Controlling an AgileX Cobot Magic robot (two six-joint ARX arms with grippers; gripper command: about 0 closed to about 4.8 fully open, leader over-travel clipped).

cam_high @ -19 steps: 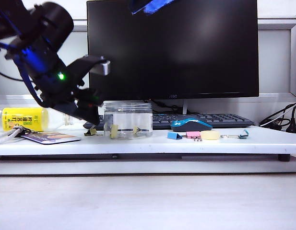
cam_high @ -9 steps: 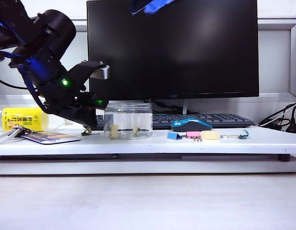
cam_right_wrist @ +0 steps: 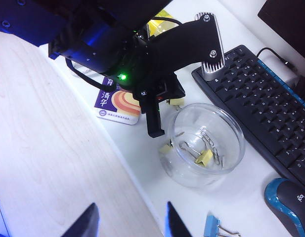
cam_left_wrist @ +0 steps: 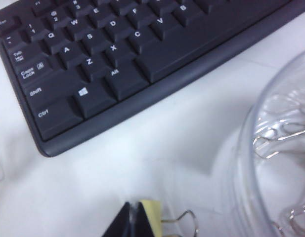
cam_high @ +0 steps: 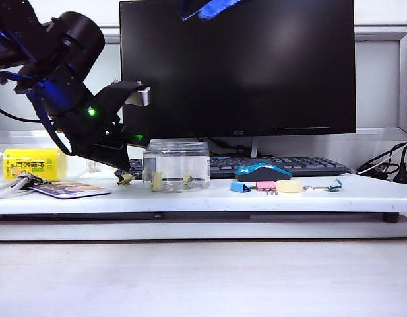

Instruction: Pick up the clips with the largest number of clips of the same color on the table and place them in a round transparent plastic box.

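A pale-yellow clip (cam_high: 126, 178) (cam_left_wrist: 153, 218) lies left of the round transparent plastic box (cam_high: 177, 155) (cam_left_wrist: 251, 148) (cam_right_wrist: 221, 123). My left gripper (cam_high: 124, 172) (cam_left_wrist: 135, 219) is shut on the clip's edge, its fingertips pressed together. The clip's wire handle points toward the box. A second yellow clip (cam_high: 187, 179) (cam_right_wrist: 204, 157) is inside the box among silver wire clips. A third clip (cam_high: 156, 181) (cam_right_wrist: 165, 148) sits at the box's front wall, and I cannot tell if it is inside or outside. My right gripper (cam_right_wrist: 132, 224) hangs open and empty above the wooden front table.
A black keyboard (cam_high: 282, 165) (cam_left_wrist: 117, 54) lies behind the box, with a blue mouse (cam_high: 262, 172) to its right. A blue clip (cam_high: 240, 187), pink clip (cam_high: 266, 186), yellow oval piece (cam_high: 289, 186) and teal clip (cam_high: 335, 185) lie right. A yellow-labelled bottle (cam_high: 31, 164) and card (cam_high: 68, 190) are left.
My left gripper shut on the yellow clip beside the box. The right arm has not moved.
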